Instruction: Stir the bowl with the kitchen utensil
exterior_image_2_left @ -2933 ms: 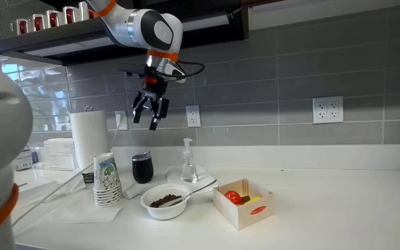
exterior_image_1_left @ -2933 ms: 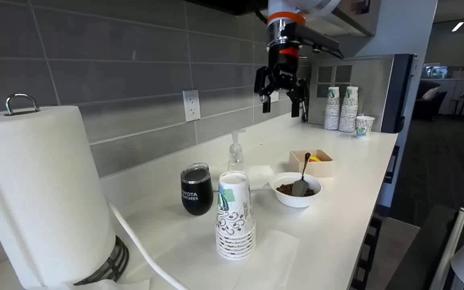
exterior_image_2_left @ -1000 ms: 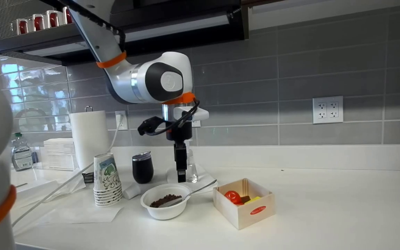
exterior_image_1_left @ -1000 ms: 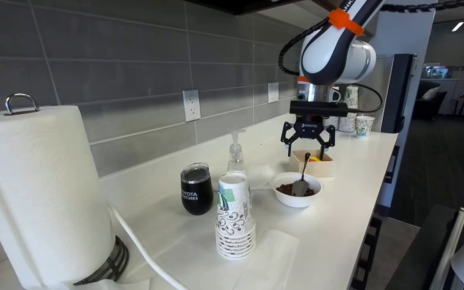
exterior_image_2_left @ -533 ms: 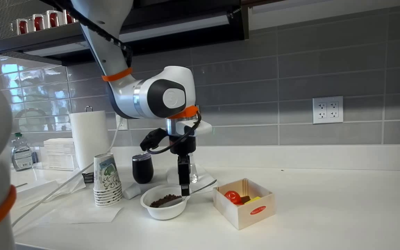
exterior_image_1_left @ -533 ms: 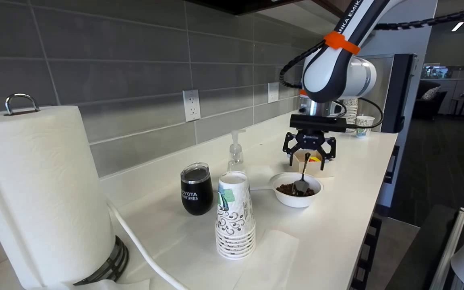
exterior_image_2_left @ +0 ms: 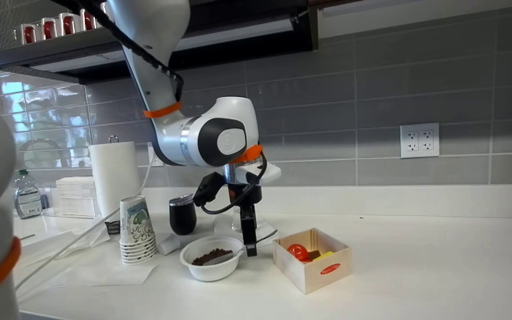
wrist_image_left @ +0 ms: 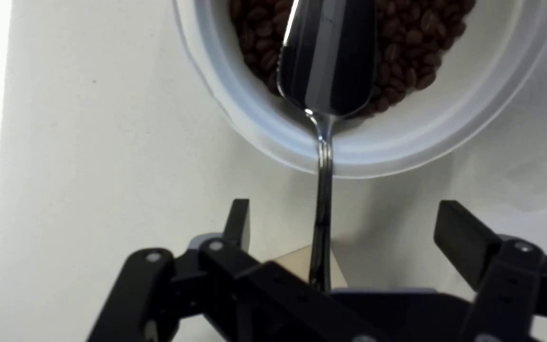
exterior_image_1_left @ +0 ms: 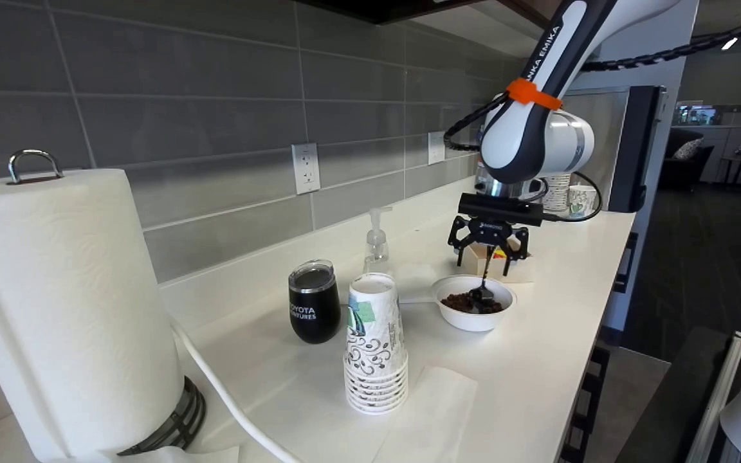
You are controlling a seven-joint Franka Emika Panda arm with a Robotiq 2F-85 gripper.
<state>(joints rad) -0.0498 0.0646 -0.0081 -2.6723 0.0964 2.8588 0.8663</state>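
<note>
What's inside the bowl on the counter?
Brown beans lie in the bowl, with the utensil's blade over some of them and its handle sticking out. What lies directly under the blade, or beneath the top beans, is covered.

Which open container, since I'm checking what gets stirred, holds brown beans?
The round white bowl, with the utensil crossing its rim; the wooden box holds red and yellow items instead.

In an exterior view, right of the bowl point(exterior_image_2_left: 210, 273) you have the crate point(exterior_image_2_left: 290, 269); left, the cup stack point(exterior_image_2_left: 137, 227); behind and leftward, the tumbler point(exterior_image_2_left: 183, 218). Beans point(wrist_image_left: 409, 54) lie in the bowl; the utensil point(wrist_image_left: 325, 154) lies partly in it, crossing its rim; just outside, your gripper point(wrist_image_left: 344, 209) straddles the handle.
</note>
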